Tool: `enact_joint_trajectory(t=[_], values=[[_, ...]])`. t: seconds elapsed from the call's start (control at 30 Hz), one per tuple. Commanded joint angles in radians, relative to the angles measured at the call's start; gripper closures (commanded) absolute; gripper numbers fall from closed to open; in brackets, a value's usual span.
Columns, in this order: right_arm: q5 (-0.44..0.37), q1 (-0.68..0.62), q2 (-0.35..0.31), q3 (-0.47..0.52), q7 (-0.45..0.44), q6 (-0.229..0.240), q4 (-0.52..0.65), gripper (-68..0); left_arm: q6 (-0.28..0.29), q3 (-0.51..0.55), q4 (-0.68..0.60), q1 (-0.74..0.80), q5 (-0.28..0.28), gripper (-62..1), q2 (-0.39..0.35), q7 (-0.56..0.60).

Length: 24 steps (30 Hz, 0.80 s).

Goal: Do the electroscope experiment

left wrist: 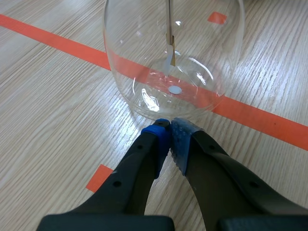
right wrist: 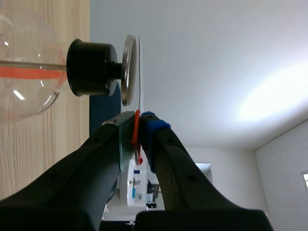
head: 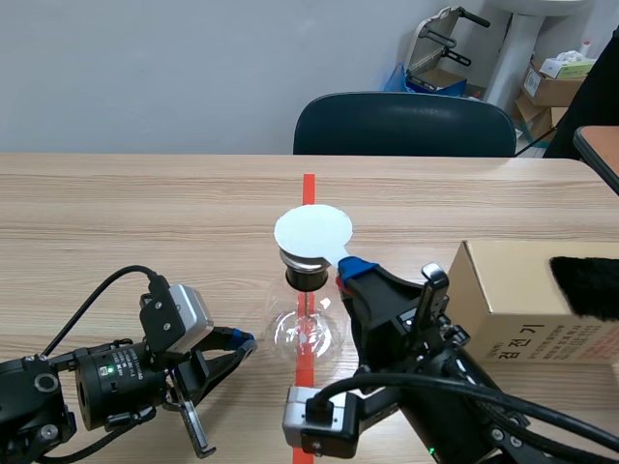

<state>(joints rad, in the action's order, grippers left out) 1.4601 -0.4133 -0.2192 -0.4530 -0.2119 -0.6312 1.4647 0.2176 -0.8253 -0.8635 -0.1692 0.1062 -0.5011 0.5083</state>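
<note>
The electroscope is a round glass flask (head: pixel 308 331) with a black stopper (head: pixel 307 275), standing on the orange tape line at mid-table. A thin white disc (head: pixel 312 231) lies flat over its top. My right gripper (head: pixel 350 266) is shut on the disc's tab at stopper height. In the right wrist view the disc's edge (right wrist: pixel 140 72) sits against the metal top plate (right wrist: pixel 128 70), and an orange-red strip shows between the pads of the gripper (right wrist: pixel 138 122). My left gripper (head: pixel 242 341) is shut on nothing, its tips (left wrist: pixel 169 126) close to the flask's base (left wrist: pixel 173 103). The rod and foil leaves (left wrist: pixel 170 45) hang inside.
A cardboard box (head: pixel 513 295) stands at the right behind my right arm, with a black furry cloth (head: pixel 585 285) on it. A dark chair (head: pixel 404 124) is across the table. Small orange tape squares (left wrist: pixel 102 176) mark the wood near my left gripper.
</note>
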Motion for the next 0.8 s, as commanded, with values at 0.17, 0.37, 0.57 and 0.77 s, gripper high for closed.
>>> enact_joint_trajectory(t=[0.17, 0.37, 0.57, 0.77], values=[[0.001, 0.011, -0.005, 0.003, -0.035, -0.011, 0.021, -0.8, -0.018, 0.008, -0.007, -0.011, 0.006, -4.0, 0.007, 0.018], [0.001, 0.011, -0.005, 0.003, -0.042, -0.011, 0.021, -0.8, -0.018, 0.008, -0.007, -0.011, 0.006, -4.0, 0.007, 0.017], [0.001, 0.011, -0.005, 0.003, -0.042, -0.011, 0.021, -0.8, -0.018, 0.008, -0.007, -0.011, 0.006, -4.0, 0.007, 0.018], [0.001, 0.011, -0.005, 0.003, -0.042, -0.011, 0.021, -0.8, -0.018, 0.008, -0.007, -0.011, 0.006, -4.0, 0.007, 0.017]])
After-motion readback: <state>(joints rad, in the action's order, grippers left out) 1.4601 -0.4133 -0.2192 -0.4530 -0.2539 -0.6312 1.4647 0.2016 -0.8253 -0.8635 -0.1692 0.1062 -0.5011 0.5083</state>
